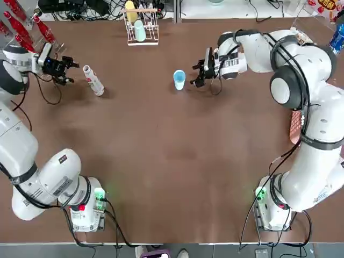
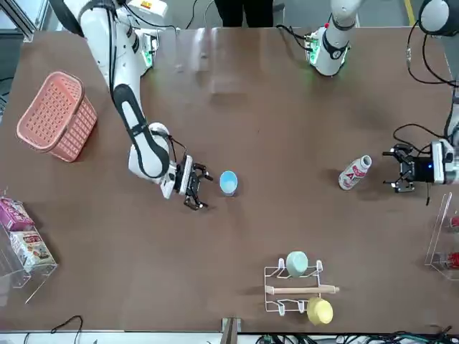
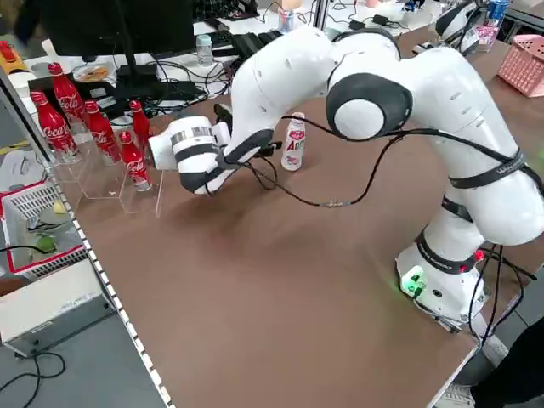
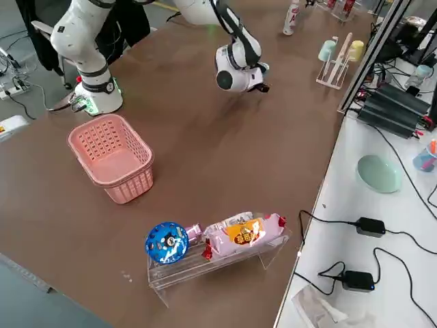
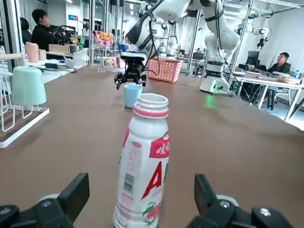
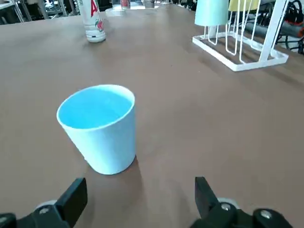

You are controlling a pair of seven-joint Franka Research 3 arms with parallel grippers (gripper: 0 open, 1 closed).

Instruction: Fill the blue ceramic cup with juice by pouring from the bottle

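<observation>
The white bottle (image 1: 93,80) with red label marks stands upright on the brown table at the far left. My left gripper (image 1: 68,70) is just to its left, open, and in the left wrist view the bottle (image 5: 142,166) stands between and a little beyond the spread fingertips (image 5: 78,190), untouched. The blue ceramic cup (image 1: 179,79) stands upright near the table's far middle. My right gripper (image 1: 198,72) is close on its right, open, with the cup (image 6: 99,128) just ahead of its fingers and free. In the front view the cup (image 2: 228,183) and bottle (image 2: 355,173) are far apart.
A white wire rack (image 1: 141,27) with pale green and yellow cups stands at the far edge. Red cola bottles (image 1: 21,27) fill a clear stand at the far left corner. A pink basket (image 2: 59,115) and a snack holder (image 4: 218,239) sit on the robot's right side.
</observation>
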